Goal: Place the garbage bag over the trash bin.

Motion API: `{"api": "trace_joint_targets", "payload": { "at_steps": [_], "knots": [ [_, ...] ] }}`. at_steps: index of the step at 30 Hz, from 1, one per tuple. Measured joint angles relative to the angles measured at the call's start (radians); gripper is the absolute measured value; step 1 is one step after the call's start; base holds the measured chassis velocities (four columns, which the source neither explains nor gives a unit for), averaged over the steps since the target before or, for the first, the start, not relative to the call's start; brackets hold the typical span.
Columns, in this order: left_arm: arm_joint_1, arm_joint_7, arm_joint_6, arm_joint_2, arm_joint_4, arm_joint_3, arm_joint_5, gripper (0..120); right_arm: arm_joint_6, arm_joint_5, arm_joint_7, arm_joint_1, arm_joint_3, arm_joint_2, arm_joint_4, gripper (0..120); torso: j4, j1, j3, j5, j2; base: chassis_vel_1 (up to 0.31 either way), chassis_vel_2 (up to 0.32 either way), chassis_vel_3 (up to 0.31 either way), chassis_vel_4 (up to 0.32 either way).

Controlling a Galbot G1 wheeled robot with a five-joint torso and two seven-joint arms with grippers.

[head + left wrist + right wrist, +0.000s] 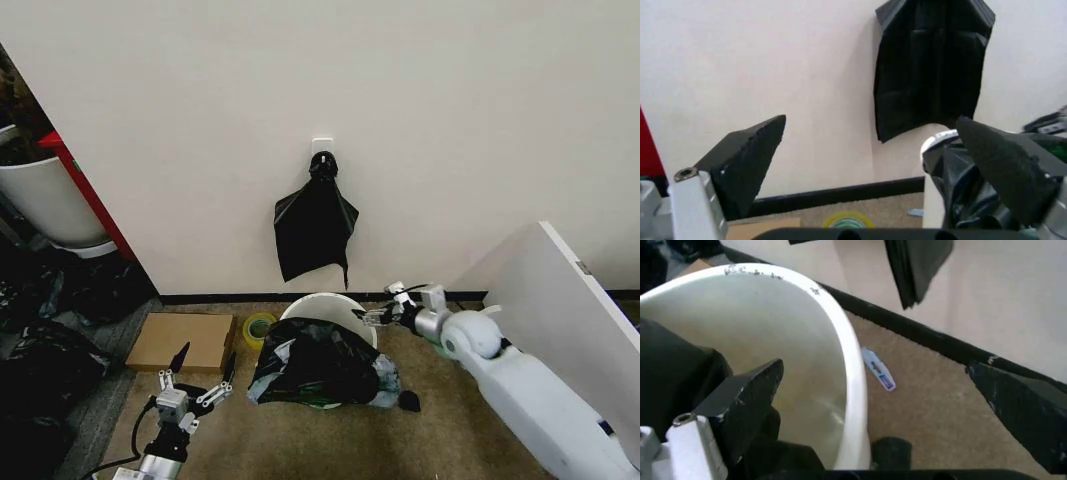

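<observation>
Left gripper [198, 378] raised, fingers wide, empty. Right gripper [378, 316] fingers wide at trash bin [330, 304] rim; garbage bag [315, 362] draped over front.

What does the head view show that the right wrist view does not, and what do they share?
Head view alone: the left gripper, open, raised beside the cardboard box, and a yellow tape roll. Right wrist view alone: a small blue and white packet on the carpet. Both: the trash bin, the garbage bag draped over its near side, and the open right gripper at the rim.
</observation>
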Motion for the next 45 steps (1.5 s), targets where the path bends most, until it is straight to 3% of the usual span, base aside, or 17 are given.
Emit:
{"api": "trace_joint_targets", "payload": {
  "at_steps": [7,12,27,38,45],
  "knots": [
    [0.002,0.002,0.008,-0.004,-0.007,0.028,0.003,100,0.000,-0.028,-0.047,0.103,-0.094,0.029,-0.109,82,0.0001,0.000,0.000,0.0000,0.000,0.000,0.000,0.000,0.000],
    [0.005,0.004,0.010,0.002,-0.005,0.032,-0.012,100,0.019,-0.081,-0.110,0.155,-0.160,0.046,-0.163,58,0.0001,0.000,0.000,-0.0001,0.000,0.000,0.000,0.000,0.000],
    [0.003,0.006,0.004,0.010,0.006,0.048,-0.015,100,0.022,-0.075,-0.113,0.180,-0.189,0.060,-0.179,6,0.0001,0.000,0.000,-0.0002,0.000,0.000,0.000,0.000,0.000],
    [0.003,0.004,0.005,0.008,0.006,0.052,-0.024,100,-0.016,-0.037,-0.092,0.113,-0.101,0.041,-0.126,1,0.0002,0.000,0.000,0.0000,0.000,0.000,0.000,0.000,0.000],
    [0.003,0.003,0.008,0.008,-0.002,0.052,-0.036,100,-0.051,0.051,0.001,0.005,0.032,0.023,-0.036,1,0.0003,0.000,0.000,-0.0003,0.000,0.000,0.000,0.000,0.000]
  ]
}}
